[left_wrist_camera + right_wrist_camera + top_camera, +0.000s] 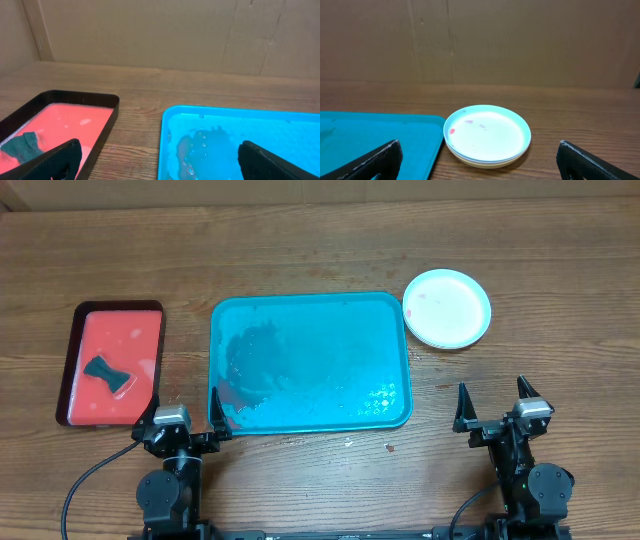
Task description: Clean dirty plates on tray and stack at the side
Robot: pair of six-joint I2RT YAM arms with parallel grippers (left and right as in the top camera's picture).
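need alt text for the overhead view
Stacked plates sit beside the far right corner of a wet, bare turquoise tray mid-table. A red tray with a dark cloth lies left; the left end effector and right end effector are open.

A large turquoise-blue tray (330,330), rectangular with rounded corners and a raised rim, lies flat at the centre of the overhead view, its long sides running from 9 to 3 o'clock. Its floor is wet, with droplets and a darker smear toward 8 o'clock. The plates (447,308), small and round, sit nested in one stack just beside the tray's 2 o'clock corner. The top one is whitish with faint red specks.
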